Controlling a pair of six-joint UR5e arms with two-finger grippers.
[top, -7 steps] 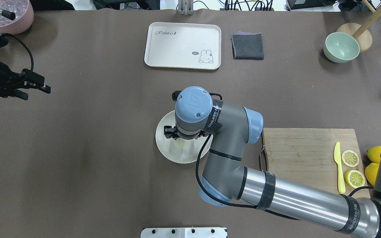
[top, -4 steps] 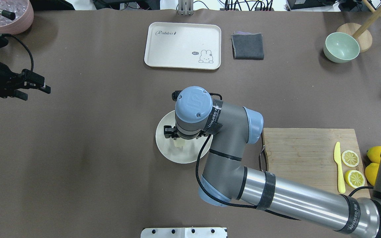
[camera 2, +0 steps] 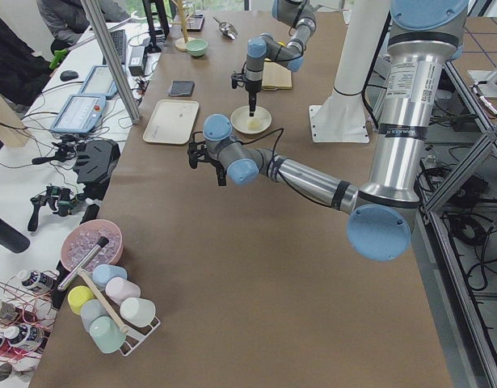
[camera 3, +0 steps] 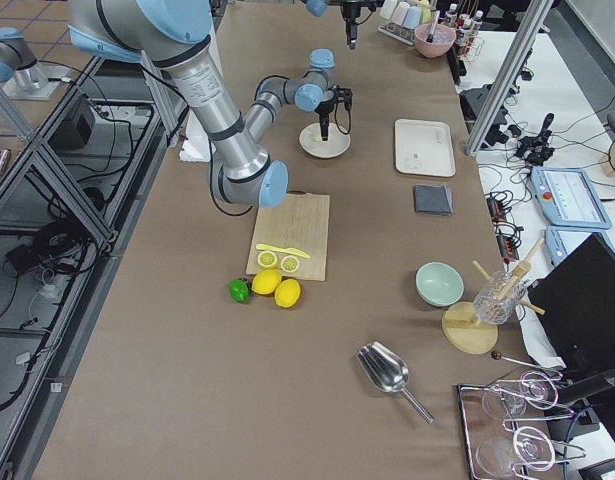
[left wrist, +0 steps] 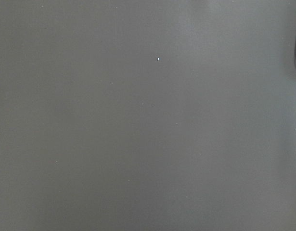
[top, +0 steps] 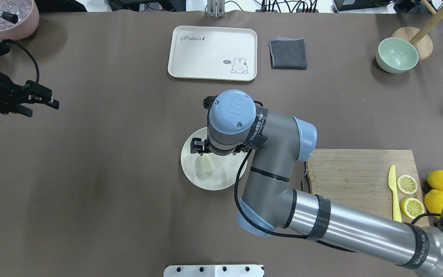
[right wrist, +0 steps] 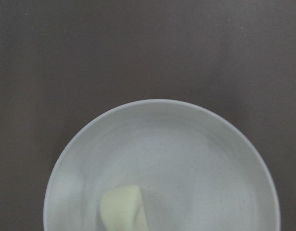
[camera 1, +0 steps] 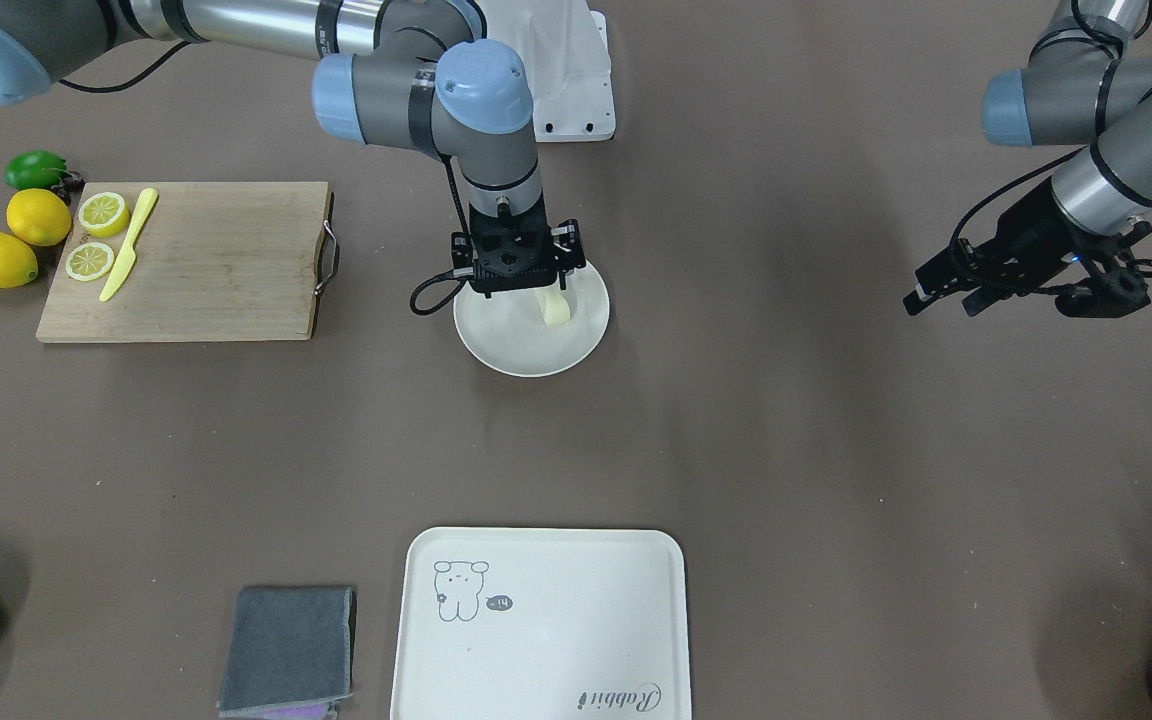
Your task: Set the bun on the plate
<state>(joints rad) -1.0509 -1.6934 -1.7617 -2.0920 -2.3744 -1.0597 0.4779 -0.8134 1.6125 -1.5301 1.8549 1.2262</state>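
The pale cream bun (top: 206, 163) lies on the round off-white plate (top: 221, 181), left of its middle, and shows again as the bun (camera 1: 555, 308) on the plate (camera 1: 511, 350) in the front view. My right gripper (camera 1: 518, 284) hangs open just above the plate's robot-side part, pointing straight down, clear of the bun. The right wrist view looks down on the bun (right wrist: 123, 210) and the plate (right wrist: 186, 144), with no fingers in sight. My left gripper (top: 48, 100) hovers open and empty over bare table far to the left.
A cream tray (top: 212, 53) and a folded grey cloth (top: 288, 54) lie at the far side. A wooden board (top: 356, 181) with lemon halves (top: 407, 184) and a yellow knife (top: 394, 200) lies to the right. A green bowl (top: 397, 55) stands far right.
My right gripper has let go of the bun and lifted, shifting slightly toward the table's far side. The bun now lies free on the plate. The left arm has not moved.
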